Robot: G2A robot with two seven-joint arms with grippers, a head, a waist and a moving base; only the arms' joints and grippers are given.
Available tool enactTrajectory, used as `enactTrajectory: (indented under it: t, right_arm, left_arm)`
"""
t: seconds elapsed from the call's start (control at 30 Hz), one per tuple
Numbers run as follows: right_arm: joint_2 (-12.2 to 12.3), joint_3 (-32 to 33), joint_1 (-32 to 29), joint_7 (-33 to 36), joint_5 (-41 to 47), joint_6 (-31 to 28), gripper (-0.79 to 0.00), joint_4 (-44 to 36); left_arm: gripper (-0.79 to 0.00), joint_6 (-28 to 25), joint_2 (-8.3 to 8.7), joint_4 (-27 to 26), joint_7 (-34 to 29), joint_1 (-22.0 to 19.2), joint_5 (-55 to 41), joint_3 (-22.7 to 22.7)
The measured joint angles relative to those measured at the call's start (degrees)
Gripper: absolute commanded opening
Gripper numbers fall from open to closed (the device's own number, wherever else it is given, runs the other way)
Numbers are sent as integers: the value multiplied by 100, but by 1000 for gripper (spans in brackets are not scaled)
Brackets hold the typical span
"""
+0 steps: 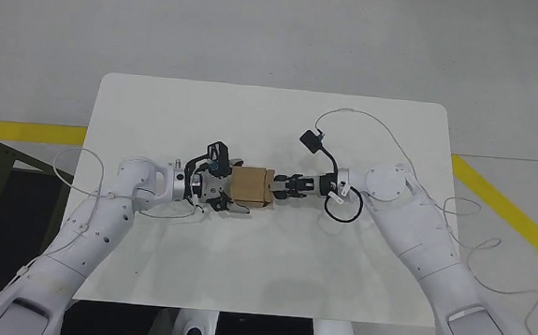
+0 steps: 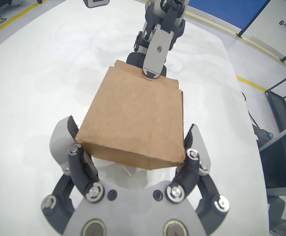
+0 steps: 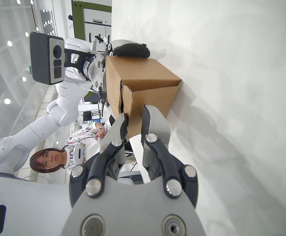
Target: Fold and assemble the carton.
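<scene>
Cardboard carton (image 1: pixel 251 185) between tools: left tool (image 2: pixel 131 129) is open around its sides, right tool (image 3: pixel 135 116) pinches its end.

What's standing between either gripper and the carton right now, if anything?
Nothing visible. The left gripper is open around opposite sides of the carton at one end, and the right gripper pinches the cardboard edge at the other end. Both are in direct contact with it.

Brown boxed-up carton (image 1: pixel 251 185) at table centre
</scene>
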Motion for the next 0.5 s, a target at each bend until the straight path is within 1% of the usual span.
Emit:
enactTrajectory:
  t: [0.27, 0.5]
  right_arm:
    - [-40, -116, 41, 16, -13, 27, -705, -205]
    - [-96, -243, 133, -1, -8, 14, -686, -187]
  left_arm:
    - [0, 0, 0, -9, 4, -5, 12, 11]
    - [0, 0, 0, 3, 2, -1, 6, 0]
